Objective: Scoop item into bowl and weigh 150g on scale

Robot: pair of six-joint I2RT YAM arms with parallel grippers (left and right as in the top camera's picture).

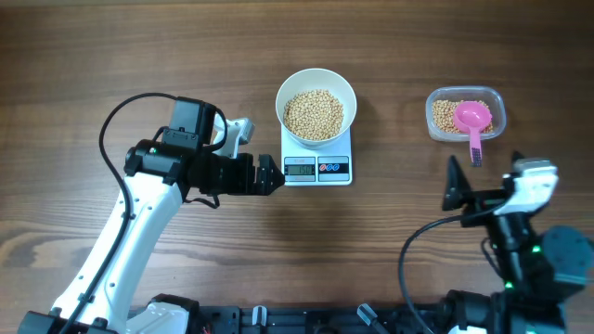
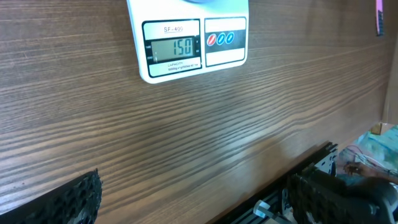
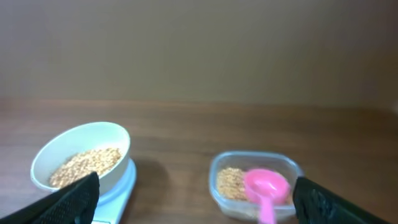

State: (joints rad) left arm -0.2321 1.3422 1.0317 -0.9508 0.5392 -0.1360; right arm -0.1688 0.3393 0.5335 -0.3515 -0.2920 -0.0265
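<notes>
Dark-grained brown wooden table (image 1: 139, 46) under everything, with a plain, blurred beige wall behind it in the right wrist view. Wide bare board at the far left and between the two groups of things; near edge lined with black rig hardware. At mid-table, a small flat white square kitchen scale (image 1: 316, 160), display and button panel turned toward the near edge, showing 150 in the left wrist view. On top of it, upright, a round deep white bowl (image 1: 345, 85) holding a heap of small round tan beans (image 1: 314, 113). Well apart to the right, a clear rounded-rectangular plastic container (image 1: 497, 104) with more beans and a pink plastic scoop (image 1: 471, 117): cup inside, long axis running far to near, handle out over the near rim. Left gripper (image 1: 278, 175) close to the scale's left front corner in the overhead view, pointing toward it, jaws spread wide, empty. Right gripper (image 1: 451, 184) on the near side of the container, apart from it, jaws likewise wide, nothing held.
</notes>
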